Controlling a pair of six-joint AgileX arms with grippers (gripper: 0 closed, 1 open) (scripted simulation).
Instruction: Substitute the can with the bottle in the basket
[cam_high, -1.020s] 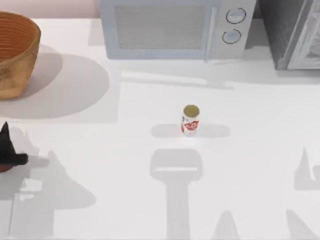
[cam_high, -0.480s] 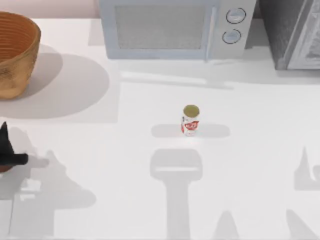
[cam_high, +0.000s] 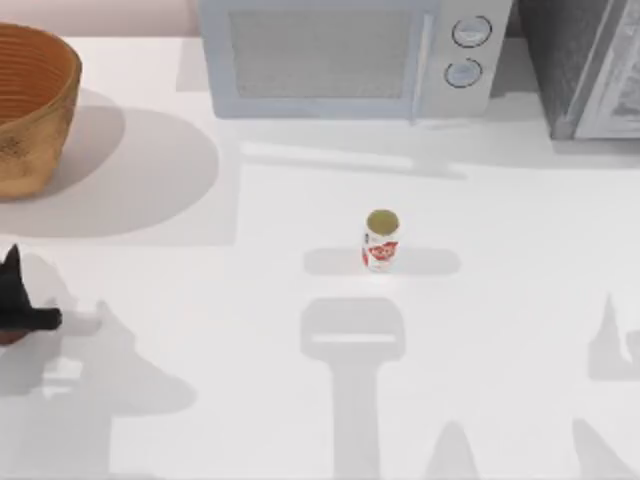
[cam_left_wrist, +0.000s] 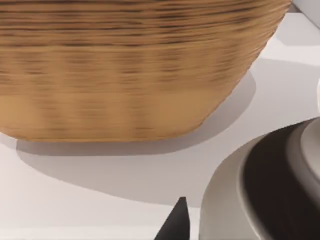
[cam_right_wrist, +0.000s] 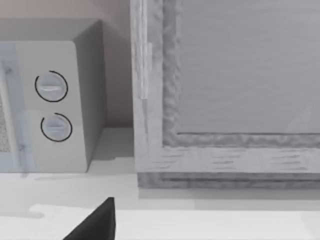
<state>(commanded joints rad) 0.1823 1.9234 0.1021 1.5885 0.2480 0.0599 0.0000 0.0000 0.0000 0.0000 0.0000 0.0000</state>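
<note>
The white-and-red can (cam_high: 381, 240) stands upright near the table's middle, well outside the basket. The orange-brown wicker basket (cam_high: 30, 100) sits at the back left, and its ribbed wall (cam_left_wrist: 125, 70) looms close in the left wrist view. At the table's left edge, in front of the basket, my left gripper (cam_high: 15, 300) is shut on the bottle (cam_high: 6, 338), whose reddish-brown part peeks out below it. In the left wrist view the bottle's rounded dark and grey top (cam_left_wrist: 265, 190) sits right beside one black fingertip (cam_left_wrist: 177, 222). My right arm is parked; one of its fingertips (cam_right_wrist: 97, 222) is spread wide.
A white microwave (cam_high: 350, 55) with two dials (cam_right_wrist: 52, 105) stands at the back centre. A grey cabinet-like appliance (cam_high: 590, 65) fills the back right corner. Arm shadows lie on the table's front part.
My left gripper with the bottle has crept slightly to the right and toward the front. The can and basket have not moved.
</note>
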